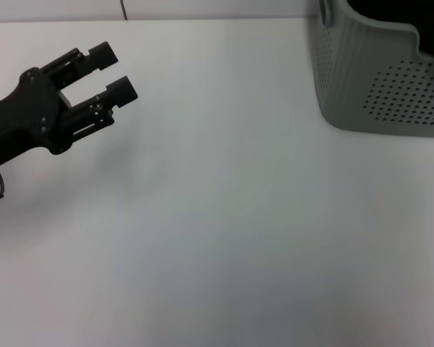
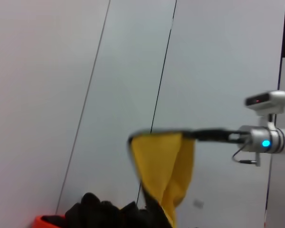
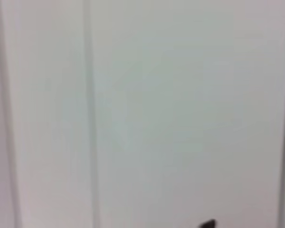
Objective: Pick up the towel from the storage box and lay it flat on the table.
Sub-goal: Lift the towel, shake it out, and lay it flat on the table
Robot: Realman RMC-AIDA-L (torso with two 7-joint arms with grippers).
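Observation:
The mustard-yellow towel (image 2: 164, 161) shows only in the left wrist view, hanging in the air in loose folds. My right gripper (image 2: 195, 135) is shut on its top edge and holds it up; the arm behind it carries a blue light. The right gripper is outside the head view. The grey-green storage box (image 1: 376, 79) stands at the table's far right corner, its inside dark. My left gripper (image 1: 114, 71) is open and empty over the far left of the white table (image 1: 224, 217), well apart from the box.
In the left wrist view a black mass (image 2: 109, 213) and an orange-red edge (image 2: 47, 221) lie below the towel, before pale wall panels. A thin dark wall seam shows beyond the table's far edge. The right wrist view shows pale panels and a small dark tip at the bottom edge.

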